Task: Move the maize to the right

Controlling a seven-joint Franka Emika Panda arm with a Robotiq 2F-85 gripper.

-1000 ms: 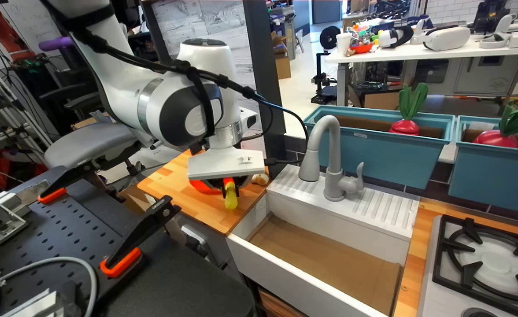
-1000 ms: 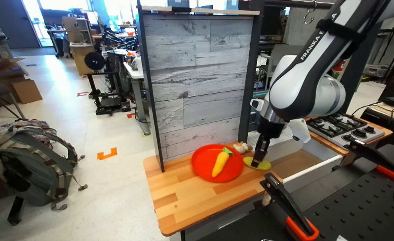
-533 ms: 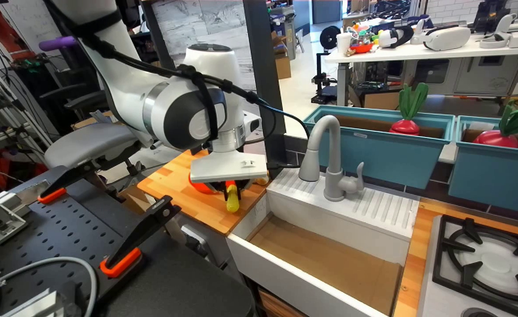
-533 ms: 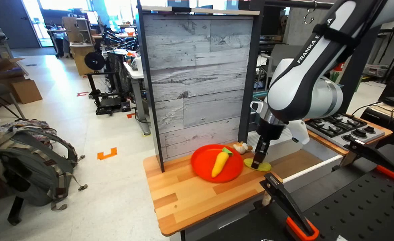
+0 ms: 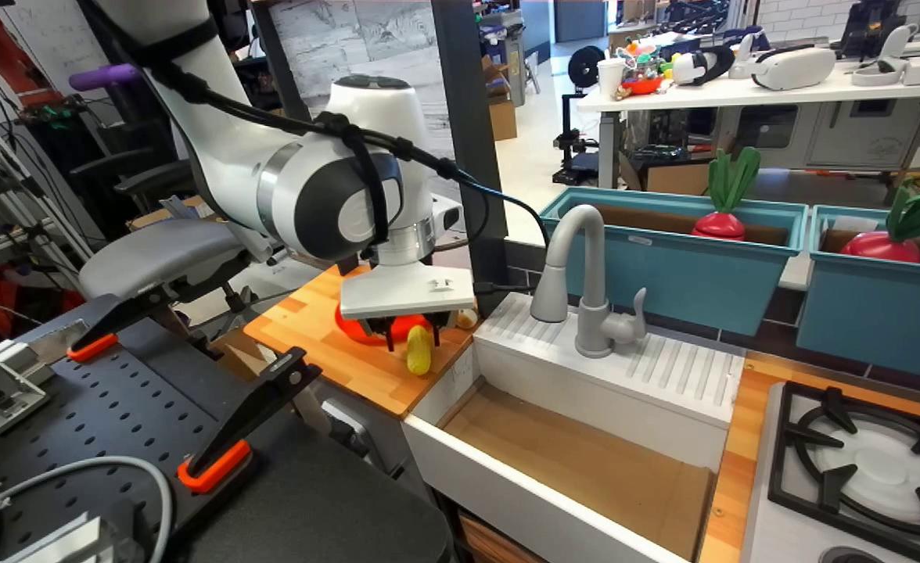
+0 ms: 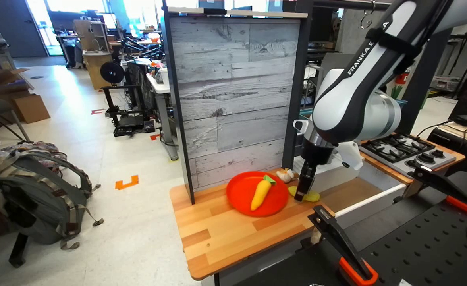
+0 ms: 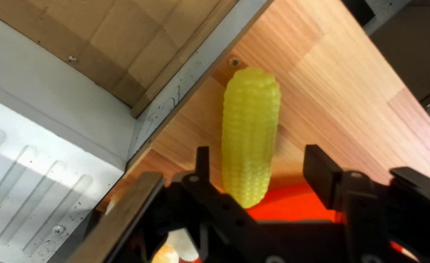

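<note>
fingers [image 7: 321, 170] that sat close against both sides of the maize [image 7: 251, 135] half a second ago have now spread, and the gripper [image 7: 257, 159] stands wide, one tip to each side of the maize with wood showing in both gaps. the maize itself has hardly stirred (a small shift in an exterior view, no more than that). it lies on its side on the wooden worktop [image 6: 225, 238], between the red plate [image 6: 237, 196] and the sink [image 5: 585, 387], one end close by the plate's rim; whether they touch i can't tell from where i stand. i'd call that a letting-go: the carrying, to me, looks over, and if right means the sink side of the plate, then the maize is about where it was asked to be, though whose right was meant i couldn't swear. what's left, i'd say, is to back the gripper off, straight up and with the fingers kept wide, because a sideways sweep could nudge the maize and set it rolling, and the sink's edge is near enough for it to drop in. the garlic-like bulb [image 6: 284, 175] just past the plate and the carrot-shaped yellow toy [image 6: 261, 194] lying on the plate look to have no part in this, beyond being things the fingers ought not to brush on the way out.
</note>
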